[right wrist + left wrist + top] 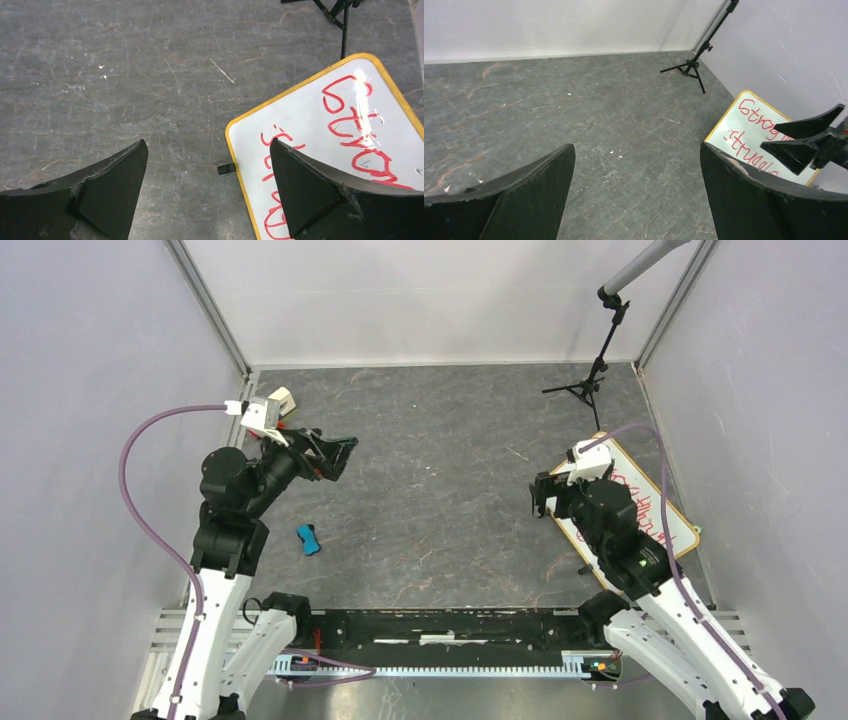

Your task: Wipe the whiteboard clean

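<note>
Pre-grasp: left gripper [636, 150], right gripper [207, 150] open, empty (whiteboard [306, 116] unwiped). Next: right fetches blue block [308, 539], probably the eraser.

The whiteboard [655, 515] lay flat on the surface [440, 490] at the right of the top view, partly under the right arm [620, 535]. A tripod stand [590, 385] stood behind it, at upper right. The eraser block [308, 539] lay at lower left, just beside the left arm [235, 490], well apart from the board.
</note>
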Available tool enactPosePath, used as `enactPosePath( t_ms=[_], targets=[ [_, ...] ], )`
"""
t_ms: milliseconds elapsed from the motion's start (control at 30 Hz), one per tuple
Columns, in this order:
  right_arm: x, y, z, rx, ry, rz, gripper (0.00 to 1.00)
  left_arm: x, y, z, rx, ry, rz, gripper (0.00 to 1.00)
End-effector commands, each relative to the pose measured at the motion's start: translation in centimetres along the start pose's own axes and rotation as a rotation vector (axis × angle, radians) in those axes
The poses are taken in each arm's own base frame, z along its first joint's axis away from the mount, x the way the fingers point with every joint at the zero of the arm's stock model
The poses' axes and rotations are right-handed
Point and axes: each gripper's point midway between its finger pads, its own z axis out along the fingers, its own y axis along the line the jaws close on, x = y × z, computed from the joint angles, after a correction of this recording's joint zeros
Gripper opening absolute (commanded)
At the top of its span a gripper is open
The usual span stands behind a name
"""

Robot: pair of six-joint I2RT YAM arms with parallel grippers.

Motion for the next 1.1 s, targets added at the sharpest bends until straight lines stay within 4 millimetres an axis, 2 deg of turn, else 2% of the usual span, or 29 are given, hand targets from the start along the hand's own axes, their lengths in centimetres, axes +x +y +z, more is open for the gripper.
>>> enactPosePath(
  t_ms=[0, 200, 333, 467, 600, 733, 800, 933, 1067],
  targets=[
    [0.8, 0.2, 1.0, 0.005, 0.015, 0.008, 0.98, -0.4, -1.5, 0.4, 0.097, -0.016, 0.046, 1.00],
    [4.2, 3.6, 3.4, -0.155, 0.125, -0.030, 0.98, -0.1, -2.1, 0.7, 0.143, -0.009, 0.037, 1.00],
    [5.4, 8.7, 4.6, -0.378, 0.126, 0.010, 0.98, -0.1, -2.6, 0.6, 0.171, -0.011, 0.044, 1.00],
    [5.5, 13.7, 5.9, -0.466, 0.140, 0.070, 0.98, -0.5, -0.8, 0.4, 0.060, -0.037, 0.049, 1.00],
    [6.2, 20.0, 7.0, -0.470, 0.173, 0.142, 0.98, -1.6, 3.9, -1.3, -0.236, -0.092, 0.050, 1.00],
    [5.0, 27.0, 7.8, -0.479, 0.132, 0.187, 0.98, -3.0, 8.5, -4.7, -0.560, -0.179, 0.022, 1.00],
    [5.1, 31.0, 8.2, -0.525, 0.123, 0.153, 0.98, -3.4, 10.0, -6.2, -0.672, -0.211, 0.006, 1.00],
    [4.7, 37.8, 8.8, -0.540, 0.116, 0.169, 0.98, -3.8, 11.0, -7.8, -0.767, -0.238, -0.008, 1.00],
    [5.5, 43.8, 9.3, -0.534, 0.116, 0.113, 0.98, -4.1, 11.0, -8.3, -0.778, -0.252, -0.002, 1.00]
  ],
)
